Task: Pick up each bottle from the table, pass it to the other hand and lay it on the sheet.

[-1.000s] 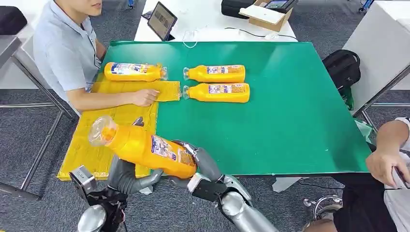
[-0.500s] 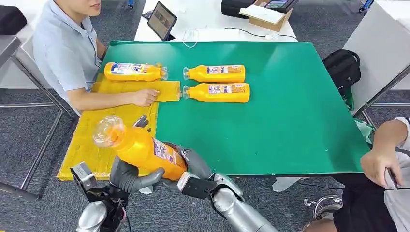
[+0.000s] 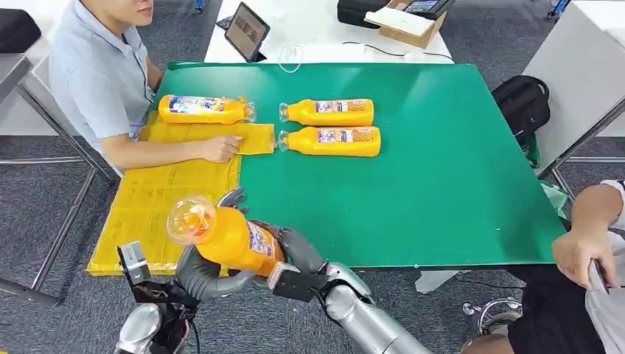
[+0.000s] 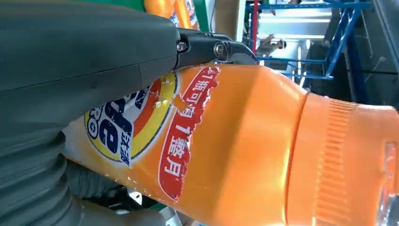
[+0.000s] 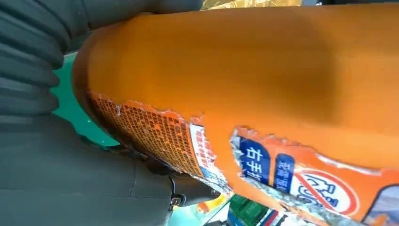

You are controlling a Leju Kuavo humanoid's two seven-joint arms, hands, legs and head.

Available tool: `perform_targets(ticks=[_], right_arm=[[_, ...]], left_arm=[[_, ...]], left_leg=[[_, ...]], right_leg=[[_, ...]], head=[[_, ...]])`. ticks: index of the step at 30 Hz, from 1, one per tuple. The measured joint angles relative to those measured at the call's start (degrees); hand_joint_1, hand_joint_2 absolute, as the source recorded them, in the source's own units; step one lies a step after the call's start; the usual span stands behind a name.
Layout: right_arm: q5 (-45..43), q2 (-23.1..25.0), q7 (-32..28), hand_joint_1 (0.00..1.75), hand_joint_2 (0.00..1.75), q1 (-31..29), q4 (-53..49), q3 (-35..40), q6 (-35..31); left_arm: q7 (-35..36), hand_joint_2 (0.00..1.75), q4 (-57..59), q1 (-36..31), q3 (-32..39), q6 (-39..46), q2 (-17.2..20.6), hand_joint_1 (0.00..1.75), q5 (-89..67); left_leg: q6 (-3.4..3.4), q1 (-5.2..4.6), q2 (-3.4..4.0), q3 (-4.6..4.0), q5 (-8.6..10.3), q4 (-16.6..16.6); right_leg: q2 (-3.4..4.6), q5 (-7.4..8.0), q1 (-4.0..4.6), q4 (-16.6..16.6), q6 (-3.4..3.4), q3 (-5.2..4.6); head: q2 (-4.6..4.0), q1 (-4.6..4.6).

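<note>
The bottle (image 3: 225,237) had tipped more upright; both the left hand (image 3: 203,271) and right hand (image 3: 293,254) gripped it beside the sheet (image 3: 158,199).

1. Held bottle (image 3: 225,237): glossy orange plastic, ribbed neck, clear cap; paper label torn and flaking at its edges.
2. Table (image 3: 435,184): matt green, smooth.
3. Sheet (image 3: 151,214): yellow, creased, slightly shiny.
4. Left hand (image 3: 203,271): matt grey ribbed cover.
5. Floor (image 3: 44,214): grey carpet, rough.

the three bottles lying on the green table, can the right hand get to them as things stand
Probably not yet: the right hand and the left hand both grip an orange bottle at the near edge. The three bottles lie unblocked on the green table.
</note>
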Motion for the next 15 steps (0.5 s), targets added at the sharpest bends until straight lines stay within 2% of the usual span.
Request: perform_targets(ticks=[14, 15], right_arm=[[2.0, 1.0, 2.5, 1.75, 1.75, -1.3, 2.1, 0.0, -1.0], [2.1, 1.1, 2.6, 0.84, 1.75, -1.3, 2.1, 0.0, -1.0]], left_arm=[[1.6, 1.75, 1.2, -1.2, -0.9, 4.7, 1.0, 1.75, -6.6], [1.8, 1.75, 1.3, -1.3, -0.9, 5.1, 1.0, 1.75, -6.6]], left_leg=[[0.0, 0.0, -0.02, 0.0, 0.01, 0.0], [0.0, 0.0, -0.02, 0.0, 0.01, 0.0]], right_leg=[[-0.01, 0.0, 0.0, 0.0, 0.0, 0.02], [-0.01, 0.0, 0.0, 0.0, 0.0, 0.02]], head=[[0.0, 0.02], [0.0, 0.02]])
